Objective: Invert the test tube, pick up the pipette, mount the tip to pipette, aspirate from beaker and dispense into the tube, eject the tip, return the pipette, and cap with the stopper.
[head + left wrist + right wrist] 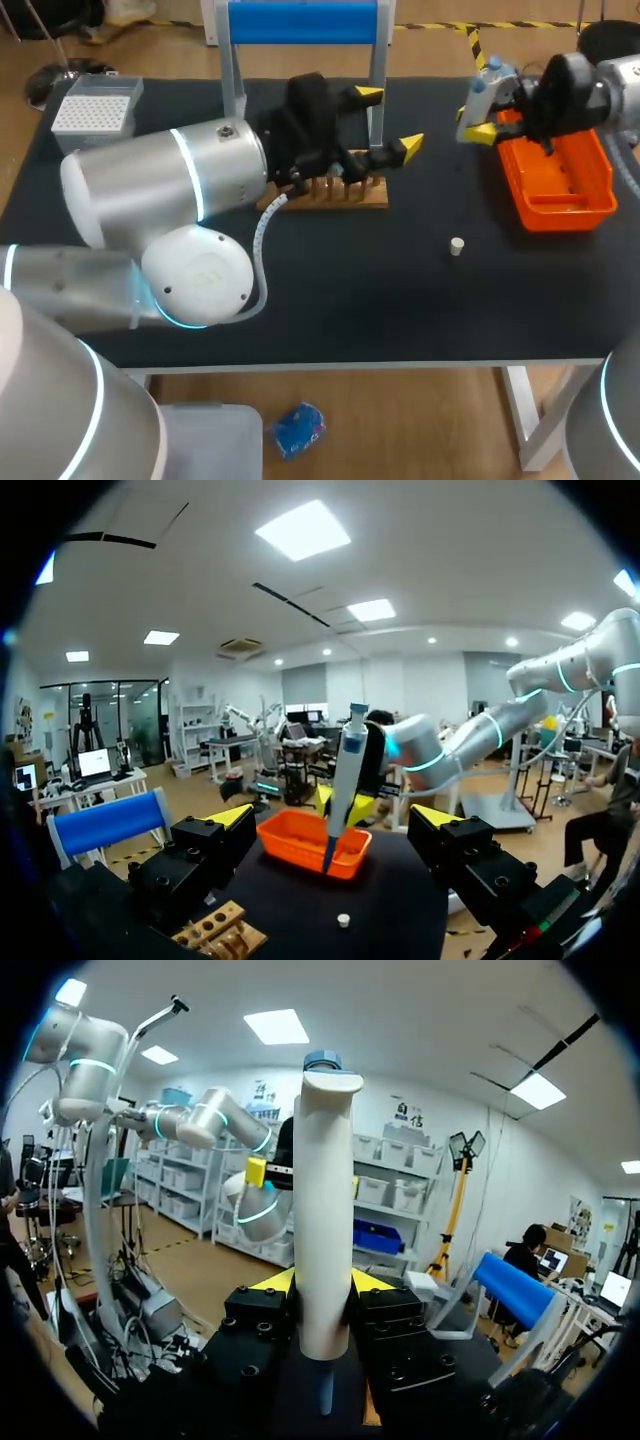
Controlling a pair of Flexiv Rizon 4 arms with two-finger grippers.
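The step in hand looks like picking up the pipette, and I'd say it is almost done. The right arm's fingers point(258, 1325) are clamped on the white pipette point(325, 1160) from both sides. They hold it upright, its thin end pointing down, high above the table, to the left of the orange tray point(590, 205) by the right edge of the tabletop point(330, 290).

The left arm's fingers point(408, 148) are spread wide apart and hold nothing. They sit over the wooden rack point(345, 193), which is in the middle of the tabletop toward the far edge. I can't make out the test tube there - the arm hides much of the rack. The little white stopper point(456, 246) lies alone on the dark tabletop, between the rack and the tray and a bit nearer the front edge.

Next, I think, comes putting a tip on the pipette. The grey tip box point(95, 105) sits in the far left corner, well apart from the tray. So the right arm would need to carry the pipette all the way across, past the left arm and the rack, then push it straight down into one tip - a tilted push might miss or jam.
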